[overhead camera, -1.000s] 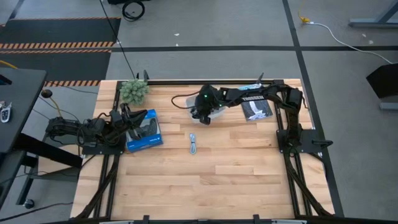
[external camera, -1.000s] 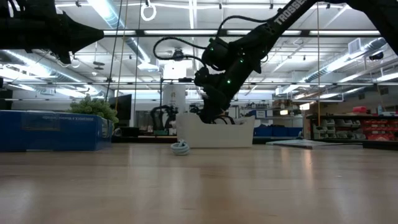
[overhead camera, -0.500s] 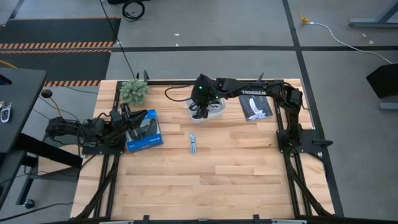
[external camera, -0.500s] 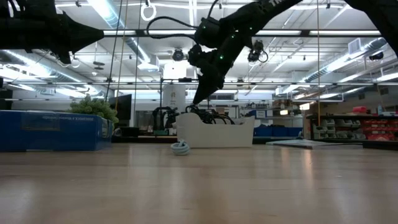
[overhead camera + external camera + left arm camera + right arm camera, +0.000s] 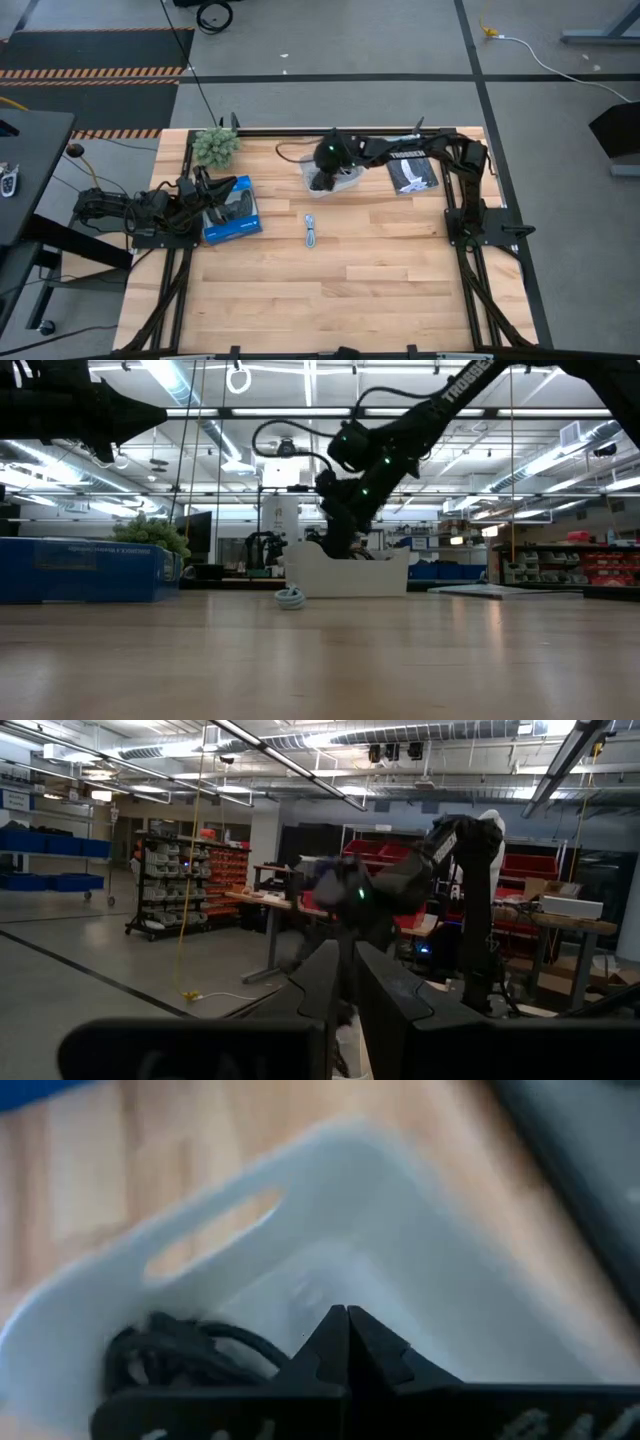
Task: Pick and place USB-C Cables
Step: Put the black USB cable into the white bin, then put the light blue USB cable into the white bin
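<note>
My right gripper point(image 5: 322, 184) point(image 5: 335, 550) is shut and reaches down into the white tray point(image 5: 346, 183) point(image 5: 350, 576) near the table's far edge. In the right wrist view its fingertips point(image 5: 347, 1316) point at the tray's floor point(image 5: 420, 1240). A coiled black cable point(image 5: 165, 1352) lies on that floor beside them. A pale blue-grey cable point(image 5: 311, 232) point(image 5: 290, 598) lies coiled on the bare wood, nearer than the tray. The other cables do not show clearly. My left gripper point(image 5: 207, 192) point(image 5: 345, 972) waits slightly open over the blue box point(image 5: 231, 208) at the table's left. My right gripper has its shut fingertips inside the tray, coming from above and slanting down. I cannot tell whether they touch the tray's floor or a cable. Nothing shows between the fingers.
A green plant point(image 5: 215, 146) stands at the far left corner. A dark booklet point(image 5: 413, 176) lies right of the tray. The blue box point(image 5: 85, 570) shows at the low view's left. The near half of the table is open wood.
My right gripper rose out of the tray and shifted toward the far edge, then came back down into the tray about where it was before. The pale cable on the wood has stayed put.
</note>
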`<state>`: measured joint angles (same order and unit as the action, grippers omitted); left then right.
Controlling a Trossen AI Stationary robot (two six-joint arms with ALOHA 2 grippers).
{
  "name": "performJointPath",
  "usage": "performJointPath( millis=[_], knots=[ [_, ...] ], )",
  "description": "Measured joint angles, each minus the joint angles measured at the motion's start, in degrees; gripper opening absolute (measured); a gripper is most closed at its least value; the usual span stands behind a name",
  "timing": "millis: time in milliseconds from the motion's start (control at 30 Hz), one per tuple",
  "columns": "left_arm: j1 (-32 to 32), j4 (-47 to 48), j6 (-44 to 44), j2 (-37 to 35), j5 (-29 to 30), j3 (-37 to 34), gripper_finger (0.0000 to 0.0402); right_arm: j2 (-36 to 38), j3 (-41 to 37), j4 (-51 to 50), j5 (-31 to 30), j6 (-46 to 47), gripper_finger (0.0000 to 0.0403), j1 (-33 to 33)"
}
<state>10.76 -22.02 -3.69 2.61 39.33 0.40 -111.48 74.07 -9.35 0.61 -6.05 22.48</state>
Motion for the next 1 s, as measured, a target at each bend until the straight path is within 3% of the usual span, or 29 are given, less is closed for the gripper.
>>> performJointPath(
  millis=[233, 533, 667, 800, 1000],
  knots=[
    [0.00, 0.00, -0.02, 0.00, 0.00, -0.01, 0.0043, 0.76, -2.46, -3.90, 3.49, 1.11, 0.0004, -0.05],
    [0.00, -0.09, 0.01, 0.00, 0.00, -0.02, 0.0043, 2.04, 8.73, -11.31, 2.44, -2.31, 0.0005, -1.24],
    [0.01, -0.20, 0.01, -0.01, 0.01, -0.01, 0.0043, 1.91, 11.37, -14.37, 8.54, -2.46, 0.0013, -2.90],
    [0.01, -0.19, 0.00, -0.02, 0.00, -0.01, 0.0043, 1.88, 11.31, -16.65, 12.99, -2.09, 0.0035, -6.01],
    [0.02, -0.17, 0.01, -0.02, 0.00, 0.00, 0.0043, 1.88, 11.31, -16.41, 12.97, -3.50, 0.0097, -12.22]
  ],
)
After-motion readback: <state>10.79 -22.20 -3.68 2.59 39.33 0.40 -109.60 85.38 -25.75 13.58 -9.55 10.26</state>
